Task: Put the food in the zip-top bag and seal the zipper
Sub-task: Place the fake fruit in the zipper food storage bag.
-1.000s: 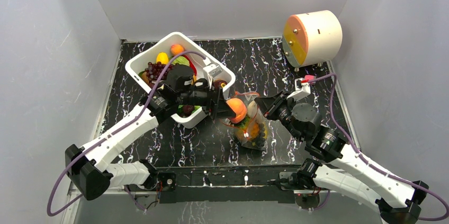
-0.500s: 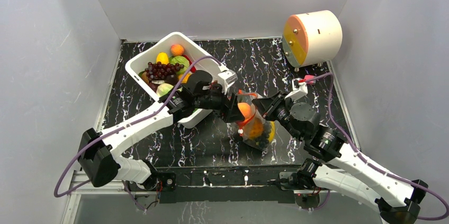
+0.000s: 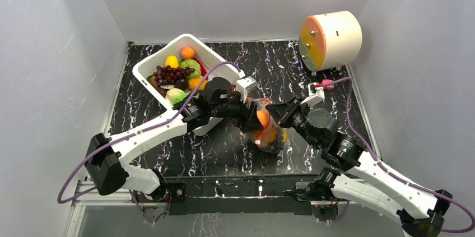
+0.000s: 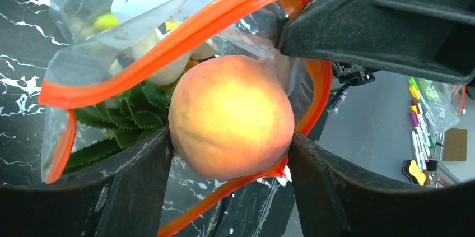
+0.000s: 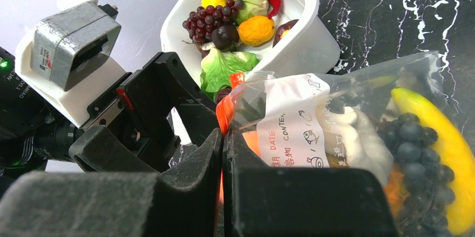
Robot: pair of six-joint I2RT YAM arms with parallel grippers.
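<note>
In the overhead view both arms meet at frame centre and cover most of the zip-top bag (image 3: 271,138). Its filled lower end and part of its red-rimmed mouth show. Its long axis runs from centre frame down toward the lower edge, mouth at the upper end.

In the left wrist view the left gripper (image 4: 229,161) clasps a peach (image 4: 231,115) in the open mouth. The zipper (image 4: 168,46) arcs above the peach and loops under it. Behind it a green pineapple crown (image 4: 126,119) shows, the fruit's body hidden.

The right gripper (image 5: 223,147) is clenched on the bag's mouth edge at the red strip. Its fingers cut off the white label (image 5: 297,116): "DATE" and "CONTE" are legible, and so are some of the Chinese characters. A banana (image 5: 442,142) and dark grapes (image 5: 411,136) lie inside, at the frame's right.
</note>
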